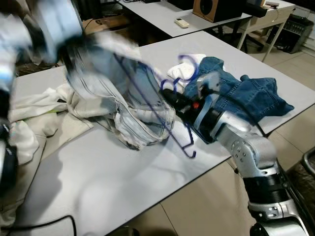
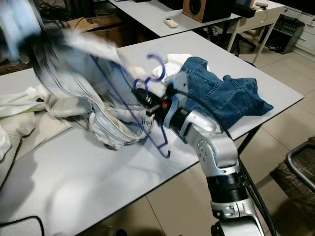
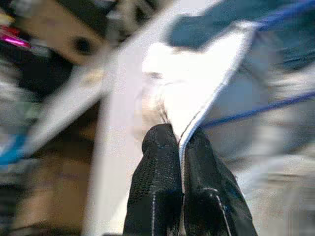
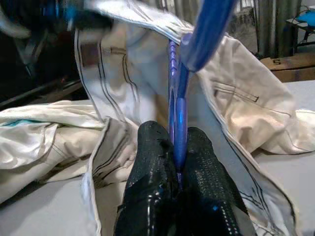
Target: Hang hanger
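The right gripper (image 4: 175, 169) has its two textured black fingers pressed tight on the thin blue plastic hanger (image 2: 156, 129), whose curved hook rises just above them over the grey table (image 1: 123, 182). The hanger's bars run forward from that grip into a pale, stitched denim jacket (image 2: 106, 115), with crumpled dark blue jeans (image 2: 221, 96) close behind the arm. The left gripper (image 3: 181, 147), blurred and raised, is pinched shut on the jacket's seamed edge.

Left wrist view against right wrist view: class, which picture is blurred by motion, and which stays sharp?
Left wrist view: smeared background, left gripper pinching the pale garment. Right wrist view: sharp, right gripper clamping the blue hanger.
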Motion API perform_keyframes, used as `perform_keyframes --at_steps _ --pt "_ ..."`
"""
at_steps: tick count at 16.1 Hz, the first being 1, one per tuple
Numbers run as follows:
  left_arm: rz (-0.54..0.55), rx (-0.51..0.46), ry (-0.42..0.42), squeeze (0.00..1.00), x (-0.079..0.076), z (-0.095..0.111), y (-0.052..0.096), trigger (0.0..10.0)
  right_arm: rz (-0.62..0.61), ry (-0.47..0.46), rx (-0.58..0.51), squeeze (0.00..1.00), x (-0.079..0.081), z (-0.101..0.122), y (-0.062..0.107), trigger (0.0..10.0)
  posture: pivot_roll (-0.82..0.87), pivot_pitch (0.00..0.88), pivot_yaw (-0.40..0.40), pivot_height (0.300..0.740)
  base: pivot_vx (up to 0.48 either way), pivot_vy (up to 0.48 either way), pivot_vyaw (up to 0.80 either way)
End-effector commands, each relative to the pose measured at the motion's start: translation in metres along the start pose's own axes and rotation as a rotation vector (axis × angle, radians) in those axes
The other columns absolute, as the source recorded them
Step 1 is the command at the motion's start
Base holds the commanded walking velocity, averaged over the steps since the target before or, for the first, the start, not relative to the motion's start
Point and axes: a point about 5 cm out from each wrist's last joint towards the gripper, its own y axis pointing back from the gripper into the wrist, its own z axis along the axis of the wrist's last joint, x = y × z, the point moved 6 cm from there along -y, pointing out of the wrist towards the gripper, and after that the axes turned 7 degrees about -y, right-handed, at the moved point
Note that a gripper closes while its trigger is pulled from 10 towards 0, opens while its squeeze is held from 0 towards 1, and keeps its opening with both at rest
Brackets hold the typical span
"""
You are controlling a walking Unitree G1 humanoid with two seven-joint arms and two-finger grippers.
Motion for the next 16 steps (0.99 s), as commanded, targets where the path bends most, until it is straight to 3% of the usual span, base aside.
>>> perform_keyframes --at_steps 1,3,4,8,9,11,13,14,16 --pt "-0.056 -0.045 0.002 0.0 -0.004 0.015 0.001 0.0 0.01 0.001 -0.025 0.0 0.004 0.007 0.0 10.0 -0.13 0.0 0.029 0.74 0.0 0.0 0.0" --pt "-0.183 -0.1 0.052 0.0 -0.027 0.021 0.0 0.0 -0.08 -0.018 -0.07 0.0 -0.012 0.01 0.001 10.0 -0.14 0.0 0.032 0.74 0.0 0.0 0.0" --pt "-0.239 -0.201 0.099 0.0 -0.035 0.037 0.004 0.0 -0.154 -0.056 -0.114 0.0 -0.027 0.015 0.001 10.0 -0.14 0.0 0.033 0.74 0.0 0.0 0.0" --pt "-0.333 -0.474 0.223 0.0 -0.033 0.086 0.021 0.0 -0.21 -0.135 -0.177 0.0 -0.044 0.027 -0.005 10.0 -0.13 0.0 0.034 0.74 0.0 0.0 0.0" --pt "-0.311 -0.522 0.242 0.0 -0.026 0.094 0.022 0.0 -0.2 -0.166 -0.208 0.0 -0.044 0.035 -0.011 10.0 -0.13 0.0 0.035 0.74 0.0 0.0 0.0" --pt "-0.167 -0.562 0.279 0.0 -0.001 0.098 0.017 0.0 -0.114 -0.247 -0.27 0.0 -0.032 0.05 -0.021 10.0 -0.13 0.0 0.039 0.74 0.0 0.0 0.0" --pt "-0.078 -0.571 0.298 0.0 0.014 0.097 0.015 0.0 -0.043 -0.247 -0.29 0.0 -0.021 0.058 -0.026 10.0 -0.13 0.0 0.042 0.74 0.0 0.0 0.0" --pt "-0.058 -0.567 0.304 0.0 0.016 0.097 0.014 0.0 -0.013 -0.213 -0.294 0.0 -0.016 0.06 -0.028 10.0 -0.13 0.0 0.042 0.74 0.0 0.0 0.0" --pt "-0.134 -0.613 0.354 0.0 0.006 0.104 0.015 0.0 0.026 -0.078 -0.336 0.0 -0.006 0.068 -0.036 10.0 -0.14 0.0 0.043 0.74 0.0 0.0 0.0"
